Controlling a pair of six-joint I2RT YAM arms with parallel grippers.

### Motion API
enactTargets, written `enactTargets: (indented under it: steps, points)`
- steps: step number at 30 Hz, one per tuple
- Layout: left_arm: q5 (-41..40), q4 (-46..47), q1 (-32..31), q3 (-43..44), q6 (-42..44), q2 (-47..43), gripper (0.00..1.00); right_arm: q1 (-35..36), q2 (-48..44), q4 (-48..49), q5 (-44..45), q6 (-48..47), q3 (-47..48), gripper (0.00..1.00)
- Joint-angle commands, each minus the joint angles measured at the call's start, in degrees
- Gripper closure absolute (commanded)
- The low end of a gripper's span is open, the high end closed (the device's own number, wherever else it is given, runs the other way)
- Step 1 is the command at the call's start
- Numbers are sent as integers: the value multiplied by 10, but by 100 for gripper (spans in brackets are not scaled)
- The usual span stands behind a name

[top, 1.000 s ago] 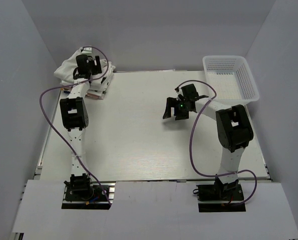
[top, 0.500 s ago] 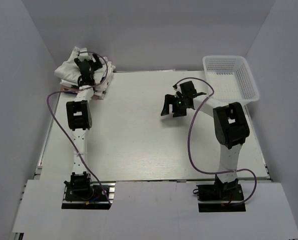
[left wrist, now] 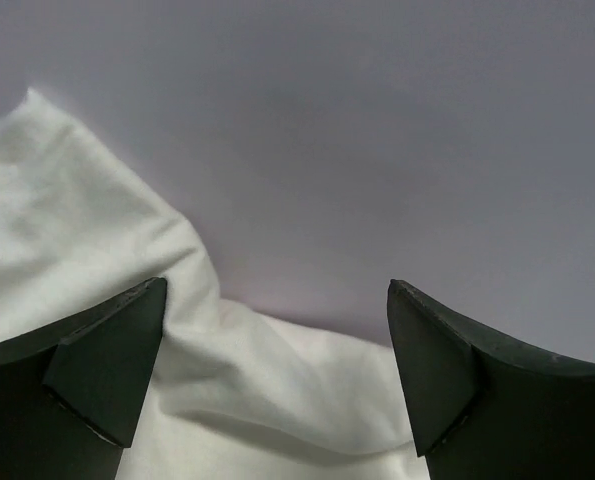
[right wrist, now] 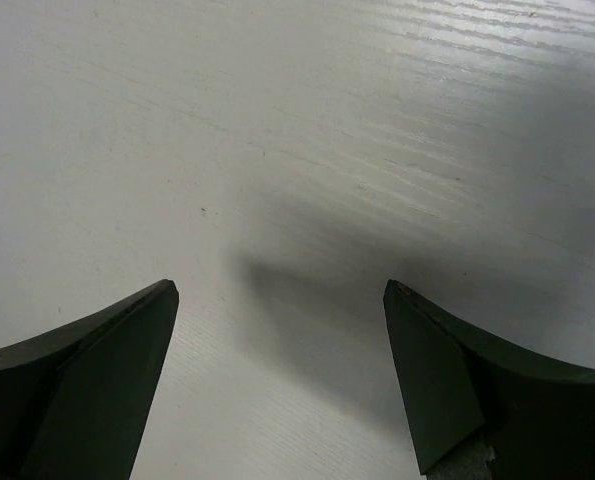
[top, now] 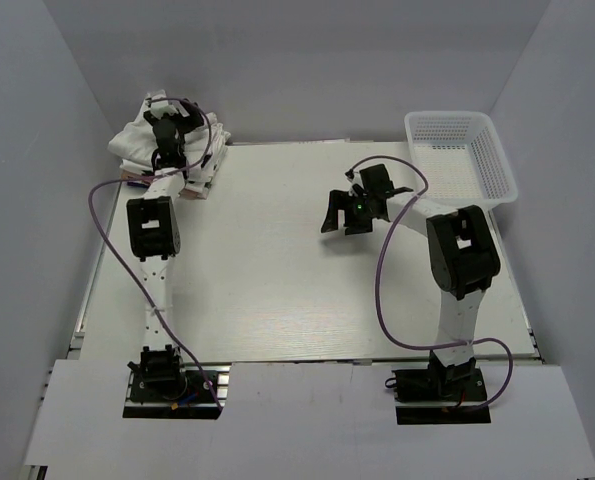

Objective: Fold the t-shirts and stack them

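- Left gripper point(left wrist: 277, 300): jaws spread and empty, right above the t-shirts point(top: 134, 141) piled at the far-left corner, probably where the stack belongs.
- Right gripper point(right wrist: 277, 292): jaws spread, holding nothing, over the table point(top: 267, 290) right of centre, likely waiting clear.

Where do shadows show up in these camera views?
Right wrist view: a soft shadow falls on the white wood-grain table beneath the open right tool. Left wrist view: gentle fold shading on the white cloth t-shirt. Top view: even diffuse light, no hard shadows.
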Motion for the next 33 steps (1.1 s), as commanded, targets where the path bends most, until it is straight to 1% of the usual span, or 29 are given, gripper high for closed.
enactTargets:
  steps: [1,2,3,4,5,6,7,8,10,11,12,13,15,18,19,20,21,22,23,26,28,30,33]
  points:
    - [16,-26,0,-37,-21,-160,1,7,-22,-7,11,-11,-36,10]
    - [16,-26,0,-62,-22,-183,1,4,-28,-4,10,-12,-50,10]
    - [10,-41,0,-114,-22,-204,1,7,-36,-1,0,-12,-58,10]
    - [9,-48,0,-140,-22,-225,1,7,-43,9,1,-12,-75,10]
    - [2,-61,0,-184,-22,-246,1,9,-50,8,0,-13,-77,10]
    - [2,-76,0,-202,-22,-264,1,9,-51,7,0,-16,-79,10]
    - [-4,-113,0,-217,-16,-297,1,9,-56,5,3,-17,-83,10]
    - [-4,-128,0,-242,-16,-308,1,9,-61,6,3,-19,-88,10]
    - [3,-181,0,-251,-11,-324,1,8,-69,11,4,-19,-94,10]
    - [19,-205,0,-246,-11,-324,1,9,-68,10,3,-21,-94,10]
    - [29,-257,0,-236,-5,-324,1,9,-67,8,3,-19,-94,10]
    - [35,-282,0,-214,-5,-324,1,9,-67,6,3,-19,-94,10]
    - [53,-319,0,-198,4,-308,1,8,-66,0,3,-21,-91,10]
    - [68,-372,0,-162,40,-281,1,9,-71,-1,2,-25,-97,10]
    - [68,-406,0,-132,45,-272,2,9,-70,1,3,-26,-98,10]
    - [68,-424,0,-115,53,-261,7,7,-70,-3,4,-28,-97,10]
    - [74,-437,0,-99,71,-251,8,8,-67,-5,5,-26,-96,10]
    - [74,-444,0,-78,78,-232,8,7,-68,-6,4,-28,-94,10]
    - [74,-449,0,-69,88,-223,15,8,-67,-5,4,-27,-95,10]
    - [74,-462,-5,-26,103,-183,17,7,-59,-1,-4,-26,-91,10]
    - [68,-467,-5,9,109,-162,18,8,-57,-4,-5,-25,-89,10]
    - [68,-474,-5,17,119,-142,19,7,-53,-4,-5,-24,-87,10]
    - [68,-465,-5,17,126,-141,20,7,-50,-7,-7,-23,-81,10]
